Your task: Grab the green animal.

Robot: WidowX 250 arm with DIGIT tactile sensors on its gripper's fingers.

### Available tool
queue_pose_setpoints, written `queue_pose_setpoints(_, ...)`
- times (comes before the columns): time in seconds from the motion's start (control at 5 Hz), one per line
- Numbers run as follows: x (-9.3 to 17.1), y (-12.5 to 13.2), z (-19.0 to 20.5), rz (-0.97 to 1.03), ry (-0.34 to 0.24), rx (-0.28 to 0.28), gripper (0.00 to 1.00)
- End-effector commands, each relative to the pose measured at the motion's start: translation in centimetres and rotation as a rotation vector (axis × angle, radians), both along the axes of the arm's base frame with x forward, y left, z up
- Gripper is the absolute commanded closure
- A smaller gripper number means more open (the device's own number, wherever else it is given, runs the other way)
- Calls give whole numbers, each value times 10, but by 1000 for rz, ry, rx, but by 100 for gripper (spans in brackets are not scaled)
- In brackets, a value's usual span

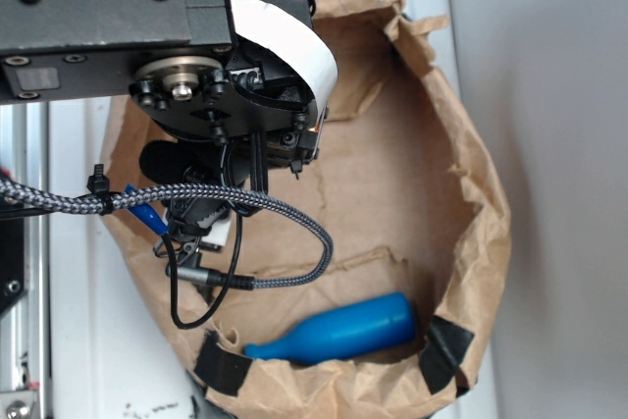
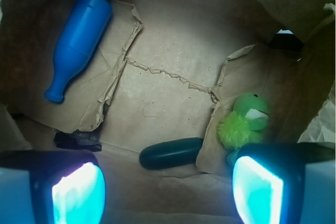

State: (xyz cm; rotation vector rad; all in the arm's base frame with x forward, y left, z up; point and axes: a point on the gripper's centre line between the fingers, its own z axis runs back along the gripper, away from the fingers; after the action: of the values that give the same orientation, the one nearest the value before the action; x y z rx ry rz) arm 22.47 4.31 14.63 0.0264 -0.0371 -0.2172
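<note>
- You are in the reaching step: the gripper hangs over the brown paper bag and holds nothing yet
- In the wrist view its two fingers stand wide apart, so it is let go and ready, with the dark green oblong thing between them
- The green animal is the small fuzzy toy at the right side of the bag floor, right up against the bag's right wall
- It lies on a folded paper flap, and its lime body sits just above the right finger in the wrist view, not between the two fingers
- The dark green oblong thing lies near it on the left; it is smooth, not fuzzy, so do not pick that one
- The blue bottle toy lies on its side, well apart, at the far left of the bag
- In the outside view the arm hides the toy, so you cannot see it there; only the blue bottle shows
- Next, I think you need to slide the gripper to the right until the fuzzy toy sits between the fingers, then go down and close
- Watch the bag wall and the flap: the right finger may catch on the paper
</note>
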Motion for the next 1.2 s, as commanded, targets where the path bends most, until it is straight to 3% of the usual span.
queue_pose_setpoints(0.0, 87, 6, -25, 184, -120, -44, 0)
queue_pose_setpoints(0.2, 98, 17, -35, 414, -159, -72, 0)
queue_pose_setpoints(0.4, 75, 18, -25, 525, -292, -52, 0)
queue_pose_setpoints(0.6, 51, 21, -14, 571, -319, -72, 0)
queue_pose_setpoints(0.8, 52, 26, -20, 602, -272, -44, 0)
queue_pose_setpoints(1.0, 52, 40, -39, 684, -218, 48, 0)
